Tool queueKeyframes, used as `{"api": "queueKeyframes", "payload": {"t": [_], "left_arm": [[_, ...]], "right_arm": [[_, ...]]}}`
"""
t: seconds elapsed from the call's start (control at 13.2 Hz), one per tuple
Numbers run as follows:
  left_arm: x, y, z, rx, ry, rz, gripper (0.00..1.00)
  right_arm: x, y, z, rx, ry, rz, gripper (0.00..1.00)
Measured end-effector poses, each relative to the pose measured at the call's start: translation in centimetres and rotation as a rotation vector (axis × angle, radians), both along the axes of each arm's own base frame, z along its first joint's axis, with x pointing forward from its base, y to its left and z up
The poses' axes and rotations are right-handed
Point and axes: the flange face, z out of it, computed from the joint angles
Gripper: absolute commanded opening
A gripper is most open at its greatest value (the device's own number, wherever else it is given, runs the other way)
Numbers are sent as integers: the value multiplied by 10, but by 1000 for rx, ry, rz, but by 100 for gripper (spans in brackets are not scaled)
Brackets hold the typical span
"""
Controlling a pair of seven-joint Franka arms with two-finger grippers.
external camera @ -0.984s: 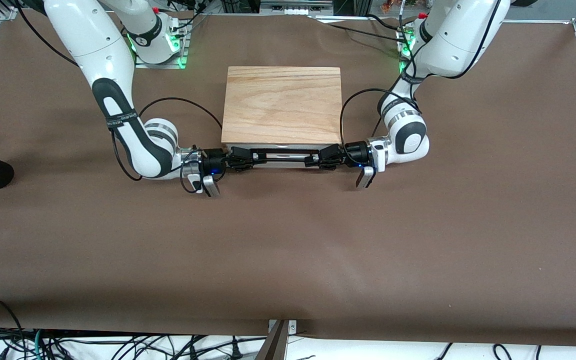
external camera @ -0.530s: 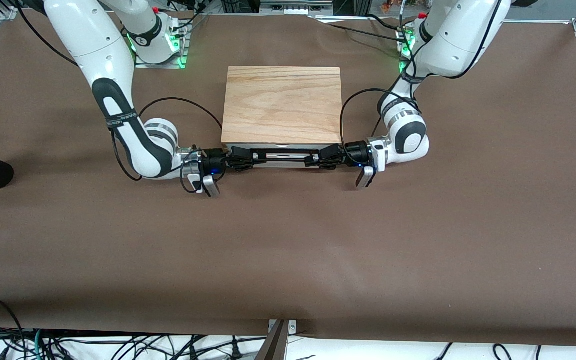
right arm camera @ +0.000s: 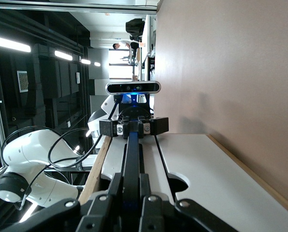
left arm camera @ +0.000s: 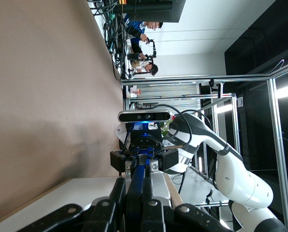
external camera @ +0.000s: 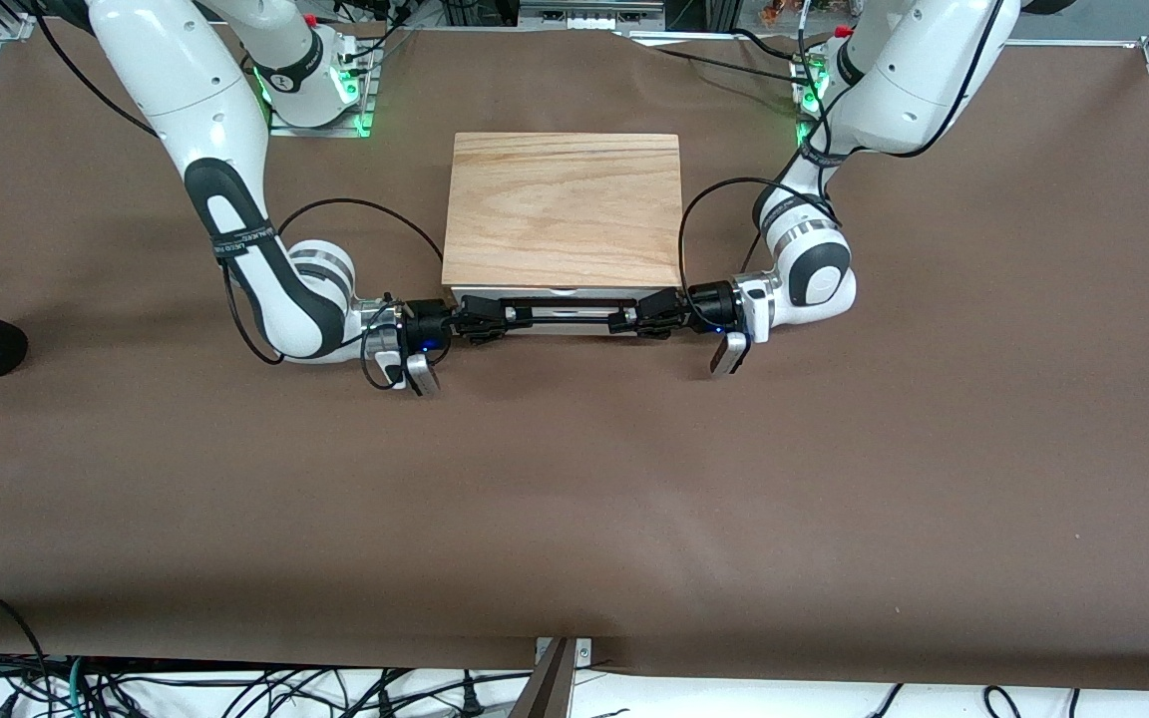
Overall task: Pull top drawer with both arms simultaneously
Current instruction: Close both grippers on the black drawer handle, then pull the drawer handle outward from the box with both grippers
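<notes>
White jointed arms (external camera: 235, 150) with black bands, silver rings, black cables.

Brown table (external camera: 574, 499), wood-top drawer box (external camera: 563, 209) on it

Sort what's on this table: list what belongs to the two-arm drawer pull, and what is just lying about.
Belongs to the job:
- top drawer, barely out of its box
- its black bar handle
- left gripper, shut on the handle's end toward the left arm
- right gripper, shut on the other end

Just lying about:
- wood-grain top slab of the box
- brown table cover
- cables below the table's edge
</notes>
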Motion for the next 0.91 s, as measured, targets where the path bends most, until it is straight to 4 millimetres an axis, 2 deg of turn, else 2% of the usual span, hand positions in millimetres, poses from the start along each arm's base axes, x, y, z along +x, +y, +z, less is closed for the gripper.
{"api": "queueKeyframes", "payload": {"t": [0.38, 0.91], "left_arm": [[4, 1, 2, 10, -1, 8, 0], [31, 1, 3, 6, -14, 32, 0]], "right_arm": [[11, 1, 1, 0, 17, 23, 0], [39, 2, 8, -18, 7, 18, 0]]}}
